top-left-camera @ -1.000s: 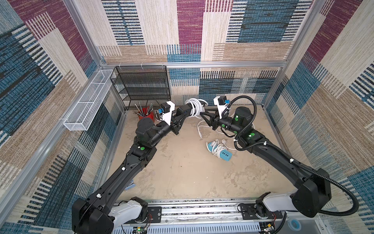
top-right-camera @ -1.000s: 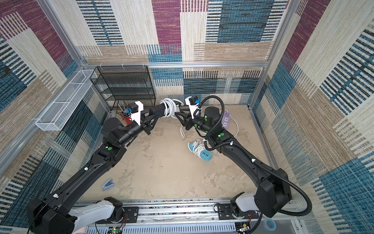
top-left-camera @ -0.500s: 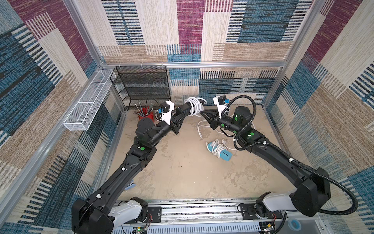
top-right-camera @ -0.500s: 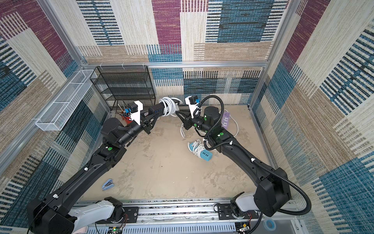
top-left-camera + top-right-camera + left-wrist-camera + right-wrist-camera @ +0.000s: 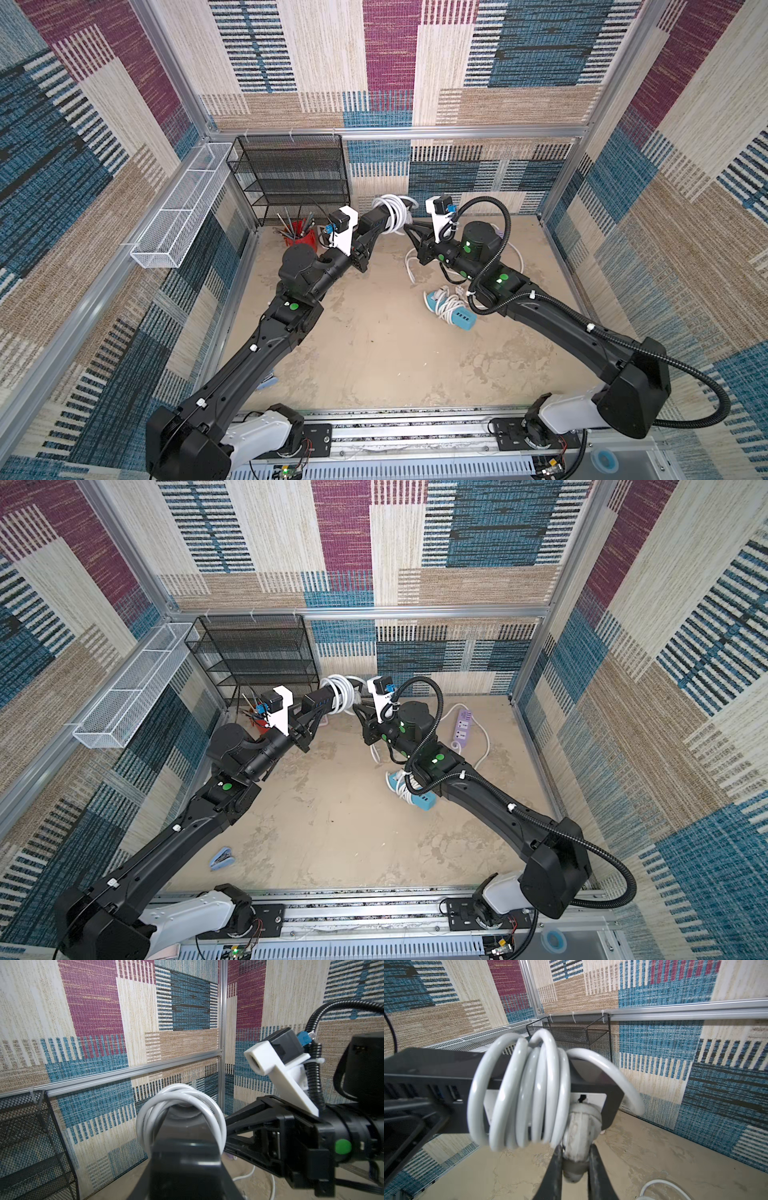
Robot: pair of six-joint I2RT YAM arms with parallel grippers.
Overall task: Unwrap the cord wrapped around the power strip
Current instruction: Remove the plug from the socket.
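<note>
Upper centre in both top views: my left gripper (image 5: 371,226) is holding the power strip (image 5: 380,217) above the floor (image 5: 374,340), the cord (image 5: 391,210) coiling around it. My right gripper (image 5: 408,228) is sitting just right of it, pinching the plug (image 5: 578,1142). The rack (image 5: 291,174) is standing behind, to the left. A second wrapped strip (image 5: 457,318) is lying lower right.

Bare floor (image 5: 374,353) across the middle and front gives open passage. The black power strip (image 5: 376,217), held up between the 2 arms, bars the back middle. Black mesh shelf (image 5: 291,178) and red pen cup (image 5: 298,241) crowd the back-left corner; teal power strip (image 5: 461,320) and purple power strip (image 5: 463,727) lie right.
</note>
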